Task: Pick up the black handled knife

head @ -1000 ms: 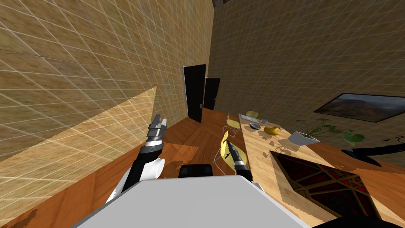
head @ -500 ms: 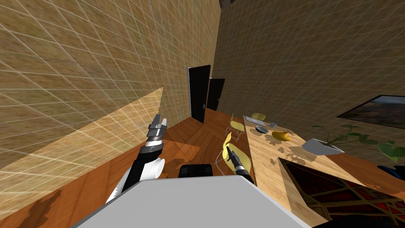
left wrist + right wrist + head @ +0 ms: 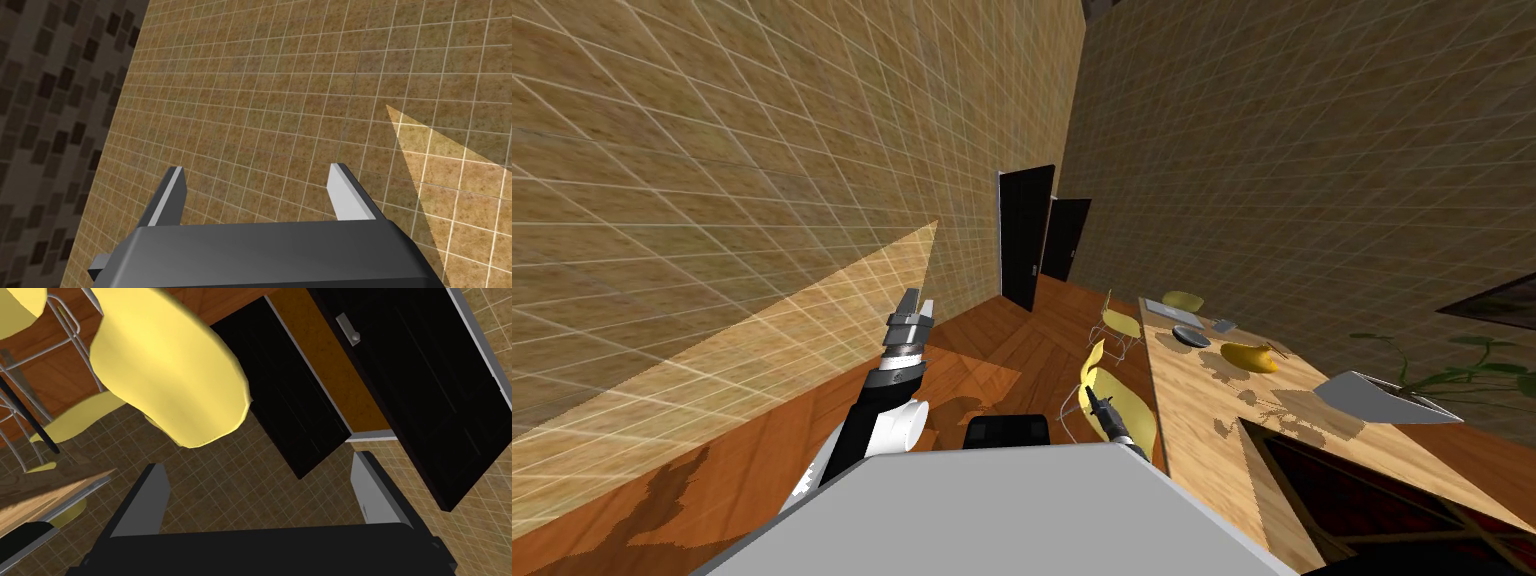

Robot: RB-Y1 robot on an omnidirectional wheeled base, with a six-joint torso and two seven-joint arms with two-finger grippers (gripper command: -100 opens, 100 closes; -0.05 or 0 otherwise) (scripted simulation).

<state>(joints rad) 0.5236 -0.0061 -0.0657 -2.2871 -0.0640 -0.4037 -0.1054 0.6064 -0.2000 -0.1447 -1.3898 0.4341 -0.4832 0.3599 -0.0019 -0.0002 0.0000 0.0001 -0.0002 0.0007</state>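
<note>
Frankly, the knife cannot be picked out from where I stand. If it lies anywhere in view, I judge it to be among the small things at the far end of the worktop (image 3: 1194,402), near the dark round dish (image 3: 1192,337), the yellow object (image 3: 1250,356) and a small grey item (image 3: 1224,325), all too small to tell apart.

The right end effector (image 3: 258,460) is empty, its blades about a third of the view apart, and it points over the back of the nearest yellow chair (image 3: 1115,388) towards two black doors (image 3: 1027,235). The left end effector (image 3: 916,299) is raised beside the tiled wall, equally wide open and holding nothing.

A knife of this kind should be light and stiff, lying flat and low. The blade would be thin, smooth and sharp, so the handle is the place to take it: across its width, close to the blade end for balance, with the blades straddling it just above the wood.

The worktop's long edge runs along my right, with yellow chairs drawn up to it and standing between me and the surface. A white planter (image 3: 1382,393) and a dark framed panel (image 3: 1362,490) crowd the near end. Open floor runs ahead towards the doors, and that looks the easier way to come level with the far end.
</note>
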